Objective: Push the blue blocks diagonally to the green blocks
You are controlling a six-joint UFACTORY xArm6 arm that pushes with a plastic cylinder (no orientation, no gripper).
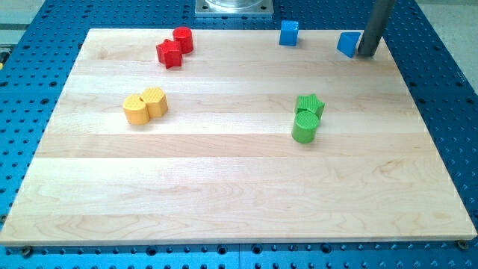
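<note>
The blue block (348,43) at the board's (224,187) top edge touches my tip (366,54), just to its right; there is no pincer. A second blue block (289,33) sits left of it; the green blocks (307,117) lie below across bare board.

Near the upper right corner of the wooden bench (224,202), my tip (366,54) touches the right side of a blue triangular block (347,44). A second blue block, roughly cube-shaped (289,33), sits well left of it along the upper edge. In the upper left, a red cylinder (183,39) touches a red star-shaped block (169,54) below-left of it. Two yellow rounded blocks (146,105) lie side by side, touching, at middle left. Right of centre, a green star-shaped block (310,105) touches a green cylinder (305,127) just below it.
</note>
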